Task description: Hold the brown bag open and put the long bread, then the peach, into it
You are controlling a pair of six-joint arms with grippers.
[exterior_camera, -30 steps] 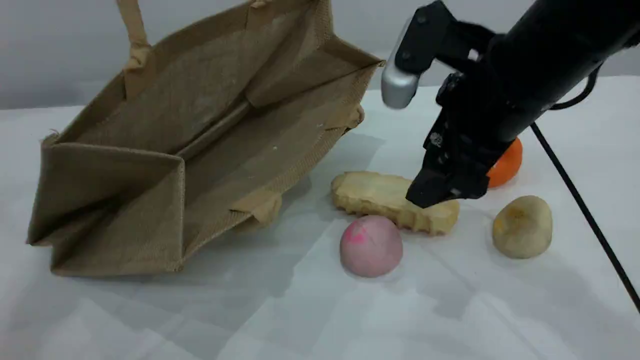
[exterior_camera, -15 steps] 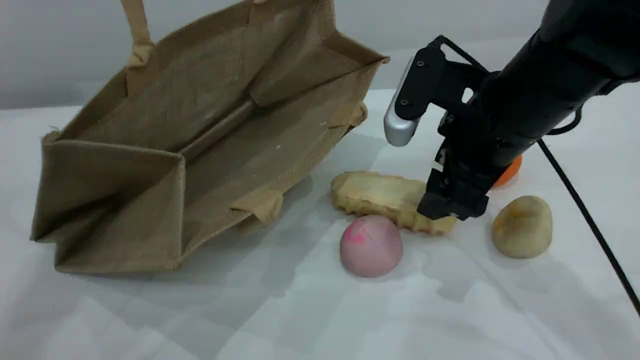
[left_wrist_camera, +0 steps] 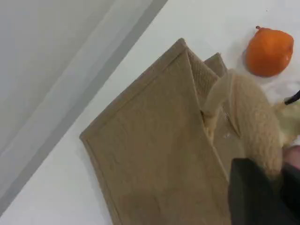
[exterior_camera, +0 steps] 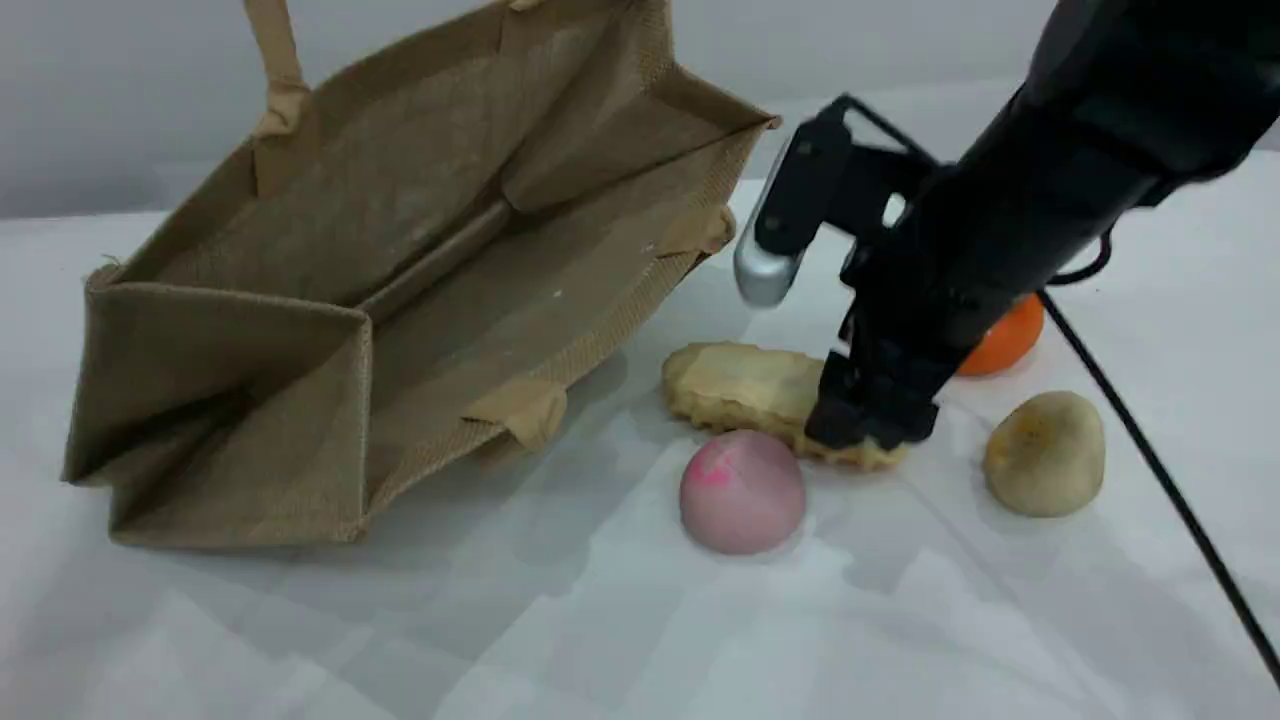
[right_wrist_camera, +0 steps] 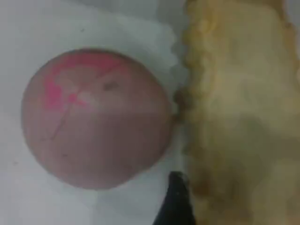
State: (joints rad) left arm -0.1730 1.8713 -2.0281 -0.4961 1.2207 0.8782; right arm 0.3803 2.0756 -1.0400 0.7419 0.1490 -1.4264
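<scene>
We see soft, even overhead light with faint shadows on the white counter [exterior_camera: 600, 640]. The right wrist view is blurred at close range; the peach [right_wrist_camera: 96, 117] and long bread [right_wrist_camera: 239, 108] lack sharp edges.

My scene camera looks down across the worktop [exterior_camera: 600, 640] at a slant, from mid-distance. My left wrist camera peers steeply down on the brown bag [left_wrist_camera: 159, 154] from outside; my right wrist one sits very close — peach [right_wrist_camera: 96, 117] and long bread [right_wrist_camera: 239, 112], shared with the scene view.
</scene>
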